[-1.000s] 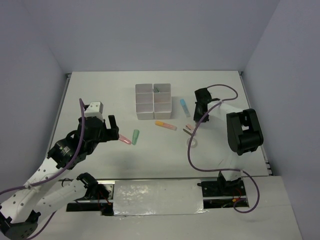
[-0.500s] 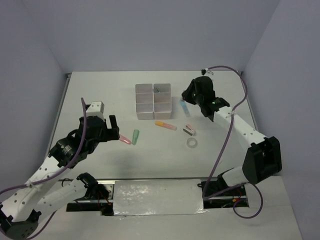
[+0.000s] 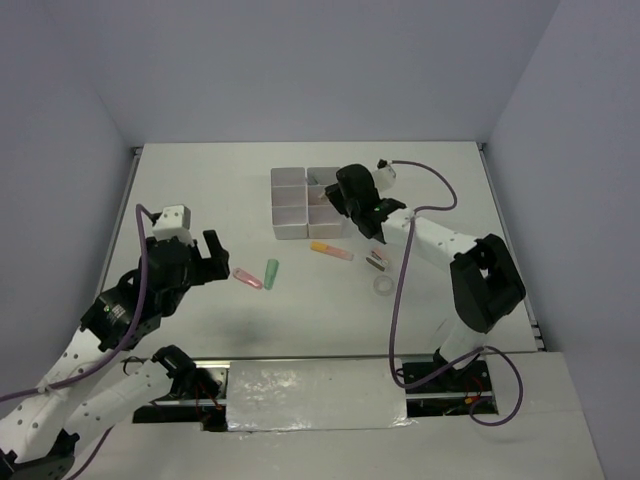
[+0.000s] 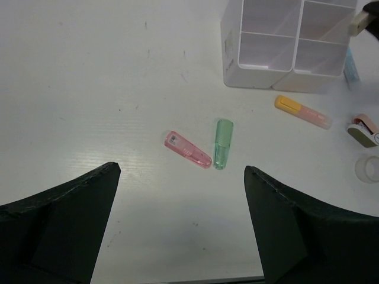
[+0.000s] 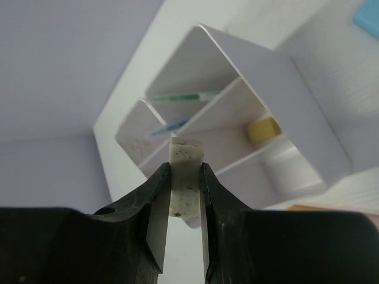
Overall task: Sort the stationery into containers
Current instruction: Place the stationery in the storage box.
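Where containers stand (white), eraser hangs pinched.

On the white table we see a compartment block toward the far edge. Nearer us lie a pink marker, green marker, orange marker and tape ring.

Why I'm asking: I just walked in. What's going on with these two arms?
They are sorting stationery. The right gripper pinches a tan eraser right by the white compartment block, not yet released. The left gripper hangs open above a pink marker and a green marker on the table. An orange marker and a tape ring lie there too.
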